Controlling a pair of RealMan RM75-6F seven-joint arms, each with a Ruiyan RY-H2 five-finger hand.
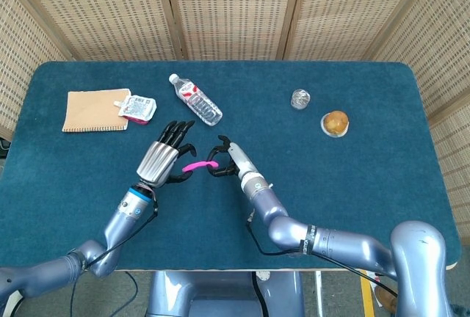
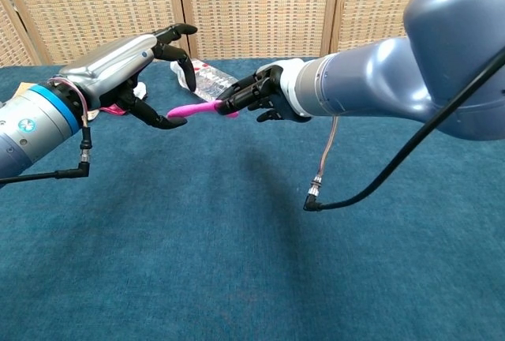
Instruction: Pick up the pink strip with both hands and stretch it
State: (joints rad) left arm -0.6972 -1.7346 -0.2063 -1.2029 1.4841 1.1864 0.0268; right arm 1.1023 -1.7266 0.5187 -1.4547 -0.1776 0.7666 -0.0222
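A blue-carpeted table point(image 1: 352, 185) is seen, above which both arms are raised. The right hand point(image 1: 224, 160) point(image 2: 254, 98) is closed on one end of the pink strip point(image 1: 195, 164) point(image 2: 195, 108), which is held off the table and juts toward the left hand point(image 1: 166, 157) point(image 2: 138, 69). The left hand's fingers point(image 2: 175, 43) are spread wide and curved around the strip's free tip, which lies between the upper fingers and the thumb; whether it is touched cannot be told. A water bottle point(image 1: 195, 100), a notebook point(image 1: 91, 111), a pink-and-white sachet point(image 1: 138, 107), a muffin point(image 1: 335, 122) and a small clear cup point(image 1: 299, 98) are left on the table.
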